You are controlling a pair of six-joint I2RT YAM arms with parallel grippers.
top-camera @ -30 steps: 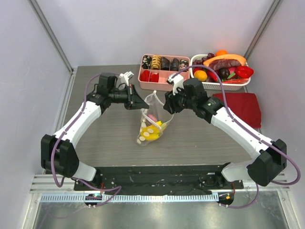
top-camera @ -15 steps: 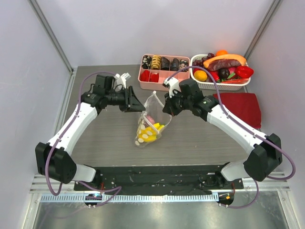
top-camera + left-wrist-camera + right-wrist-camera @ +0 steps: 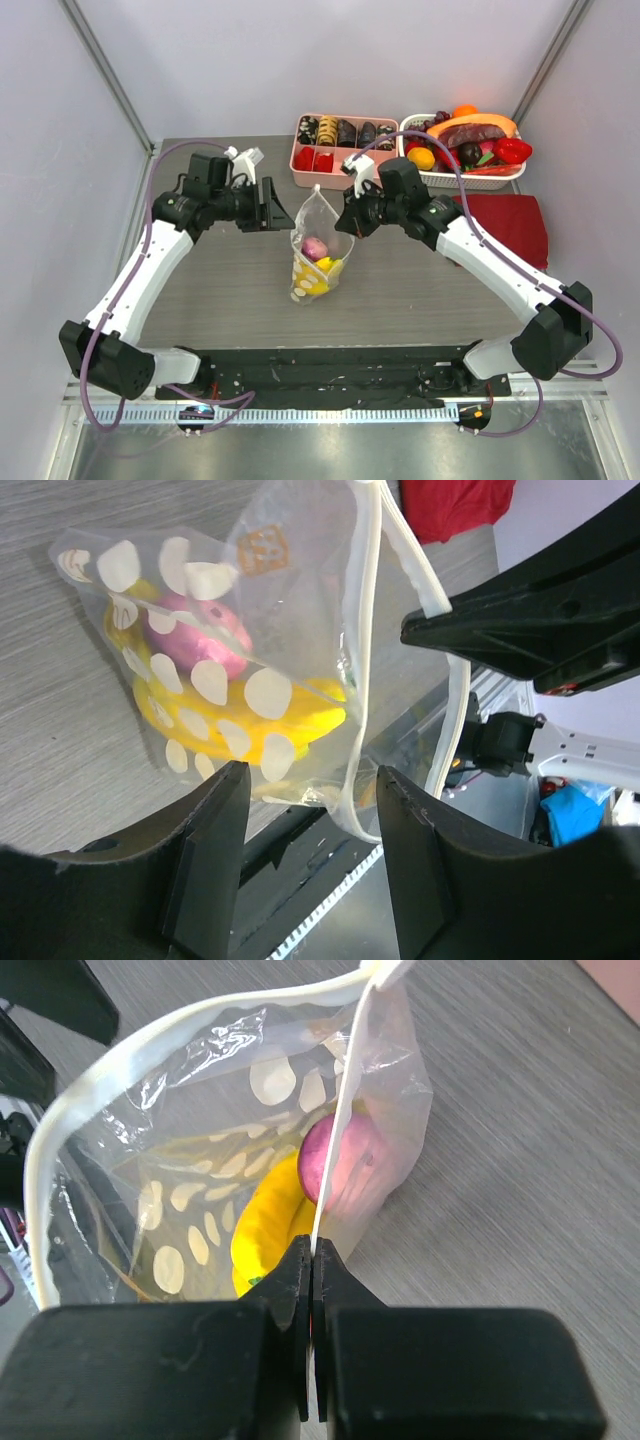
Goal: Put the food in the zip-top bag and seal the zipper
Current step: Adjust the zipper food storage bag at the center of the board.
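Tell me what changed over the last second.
The left gripper opened, let go of the zip-top bag at its mouth and drew back to the left. The right gripper closed on the zipper and now holds the bag up alone. The food stayed inside the bag; the pink tray and the basket did not move.

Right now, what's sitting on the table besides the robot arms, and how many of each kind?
dotted bag: 1
pink tray: 1
white basket: 1
red cloth: 1
Total: 4
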